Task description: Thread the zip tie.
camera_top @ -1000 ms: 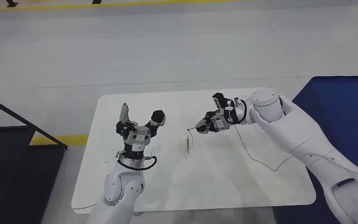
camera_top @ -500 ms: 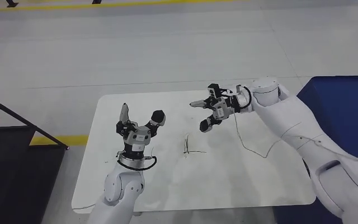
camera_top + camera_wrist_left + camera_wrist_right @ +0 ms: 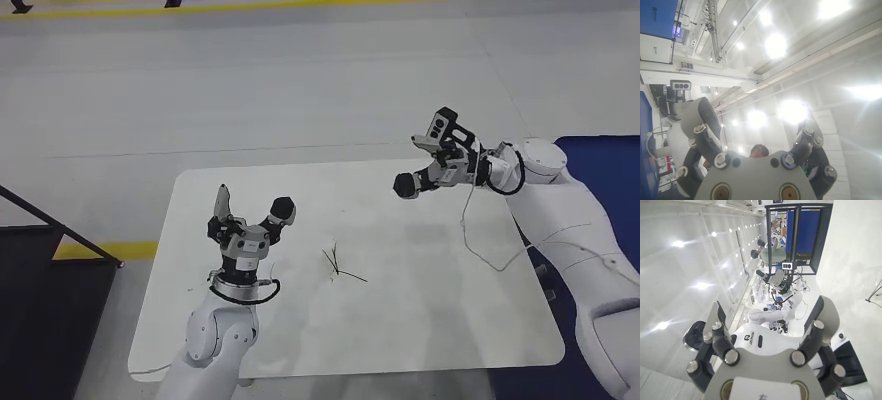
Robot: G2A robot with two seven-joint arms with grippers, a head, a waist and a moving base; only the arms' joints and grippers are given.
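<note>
- The grey-and-black 2-fingered right gripper (image 3: 772, 306) is spread wide, and nothing sits between its dark ribbed pads.
- From above, the right gripper (image 3: 416, 168) hangs over the far edge of the table, at about 2 o'clock from the table's centre.
- The matching left gripper (image 3: 755, 113) is also wide open and empty, with its fingers pointing up at the ceiling lights.
- From above, the left gripper (image 3: 252, 205) stands over the 9 o'clock side of the table.
- The thin black plastic zip tie (image 3: 338, 264) lies flat on the white, round-cornered table (image 3: 420, 310), a little toward 9 o'clock from centre.
- It sits between the 2 grippers and touches neither: the left one is at its 9 o'clock and the right one is well apart at its 2 o'clock.
- It reads as a few fine strands crossing each other. How many pieces there are, and which end carries the head, is too small to tell.
- The right wrist view catches the zip tie (image 3: 872, 295) as thin dark lines on the tabletop.
- A thin white cable (image 3: 478, 250) trails from the right arm over the 3 o'clock side of the table, apart from the zip tie.
- Judged from this, no closed loop is visible and nothing is in hand, so 0 of the threading looks done.
- Left to do: pick up the tie, line the tail up with the head, and push it through.
</note>
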